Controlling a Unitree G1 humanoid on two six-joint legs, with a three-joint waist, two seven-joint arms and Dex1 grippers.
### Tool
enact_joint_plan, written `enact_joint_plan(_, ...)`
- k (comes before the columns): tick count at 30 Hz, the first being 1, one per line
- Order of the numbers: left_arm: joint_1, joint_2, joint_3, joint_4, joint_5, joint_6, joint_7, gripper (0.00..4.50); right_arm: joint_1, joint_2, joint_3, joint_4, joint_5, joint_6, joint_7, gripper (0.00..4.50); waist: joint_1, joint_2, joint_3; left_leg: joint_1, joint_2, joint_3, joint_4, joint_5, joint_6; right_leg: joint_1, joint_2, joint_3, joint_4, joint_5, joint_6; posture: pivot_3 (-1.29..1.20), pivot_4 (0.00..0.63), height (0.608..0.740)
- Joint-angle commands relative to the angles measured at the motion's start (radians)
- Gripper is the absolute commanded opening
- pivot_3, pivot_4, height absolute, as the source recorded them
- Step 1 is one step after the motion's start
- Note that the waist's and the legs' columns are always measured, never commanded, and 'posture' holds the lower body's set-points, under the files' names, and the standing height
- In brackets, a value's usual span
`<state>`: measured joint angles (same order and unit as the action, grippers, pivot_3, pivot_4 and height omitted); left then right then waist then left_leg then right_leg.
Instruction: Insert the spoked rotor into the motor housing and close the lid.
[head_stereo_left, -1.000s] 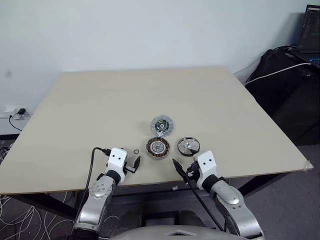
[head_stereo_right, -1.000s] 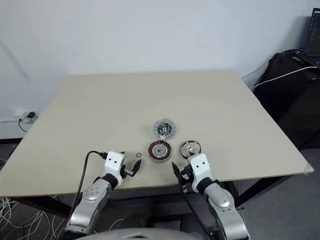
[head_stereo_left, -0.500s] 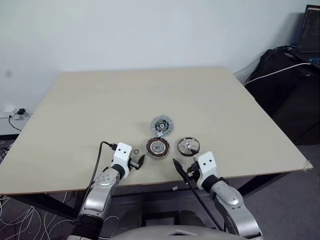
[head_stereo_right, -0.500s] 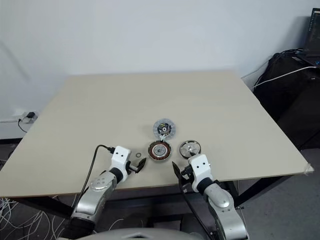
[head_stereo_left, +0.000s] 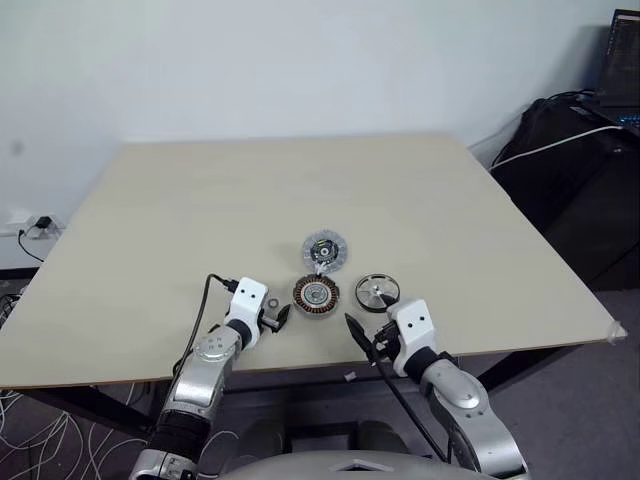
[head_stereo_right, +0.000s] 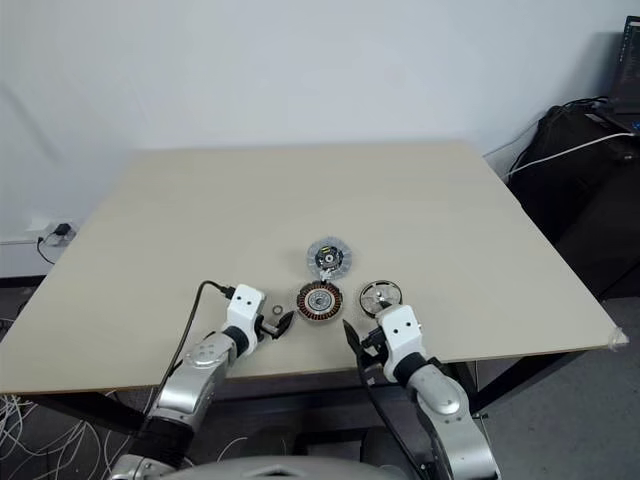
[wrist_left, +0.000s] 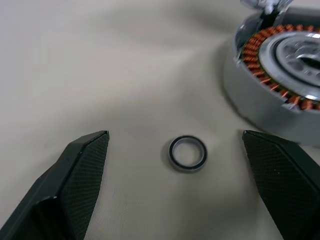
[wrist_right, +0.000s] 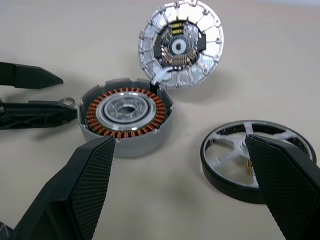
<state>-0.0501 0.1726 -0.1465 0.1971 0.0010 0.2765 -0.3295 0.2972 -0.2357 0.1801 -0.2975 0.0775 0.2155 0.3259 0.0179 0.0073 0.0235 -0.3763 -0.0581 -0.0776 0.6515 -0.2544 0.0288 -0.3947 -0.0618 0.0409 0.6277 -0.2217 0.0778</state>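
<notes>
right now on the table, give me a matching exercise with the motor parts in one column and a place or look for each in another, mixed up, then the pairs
Things:
1. black ring with silver spokes, the spoked rotor
2. round disc with copper-brown windings, the motor housing
3. light grey round lid
4. small metal washer

Descriptions:
A. lies between the open left gripper's fingertips
B. middle of the row nearest the robot, beside the washer
C. black-and-silver face up, farthest from the robot
D. nearest the right gripper, lying flat and apart from the housing

Pairs: 1-D, 2-B, 3-C, 4-A

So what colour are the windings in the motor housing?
Copper-orange, on the motor housing; clearest in the right wrist view.
</notes>
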Motion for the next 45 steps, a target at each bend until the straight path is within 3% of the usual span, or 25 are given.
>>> enact_joint_plan(1,-0.040,0.016,-0.007,0.016,0.021,0.010,-0.004,4.50,-0.020,0.004,-0.018,0.025,0.005,-0.053,0.006,4.47,0.000,0.000,0.000,0.000,0.000,0.000,0.000,0.000,0.000,0.000,0.000,0.000,0.000,0.000,0.000,0.00,0.000,0.740)
enact_joint_plan(11,-0.062,0.018,-0.023,0.039,0.039,0.027,-0.011,4.50,-0.017,0.012,-0.005,0.041,-0.003,-0.080,0.000,4.47,0.001,0.001,-0.002,0.002,0.000,0.000,0.000,-0.001,-0.001,0.002,0.000,0.000,0.000,0.000,0.000,0.00,0.000,0.740)
enact_joint_plan(14,-0.058,0.014,-0.019,0.036,0.030,0.034,-0.015,3.89,-0.014,0.014,0.001,0.018,-0.006,-0.066,-0.004,4.50,0.000,0.001,-0.002,0.002,0.000,0.000,0.000,-0.001,-0.001,0.002,0.000,0.000,0.000,0.000,0.000,0.00,0.000,0.740)
enact_joint_plan(24,-0.016,-0.005,-0.001,0.014,0.005,0.066,-0.019,0.68,-0.012,0.014,0.004,-0.057,-0.008,-0.001,-0.012,4.50,-0.003,0.001,-0.004,0.004,0.000,0.000,0.000,-0.001,-0.002,0.003,0.000,0.001,0.001,0.000,0.000,0.00,0.000,0.740)
enact_joint_plan(36,0.011,-0.022,0.049,-0.072,-0.021,0.046,0.039,0.68,-0.012,0.010,-0.015,0.011,-0.003,-0.046,0.003,4.50,-0.006,0.000,-0.004,0.004,0.000,0.000,0.000,-0.001,-0.002,0.002,0.000,0.001,0.001,0.000,0.000,0.00,0.000,0.740)
enact_joint_plan(45,-0.026,-0.024,0.016,-0.205,0.006,0.057,0.064,0.68,-0.016,0.013,-0.006,0.036,-0.007,-0.066,0.007,4.50,0.001,-0.002,-0.002,0.001,0.000,0.000,0.000,-0.001,-0.002,0.001,0.000,0.001,0.000,0.000,0.000,0.00,0.000,0.740)
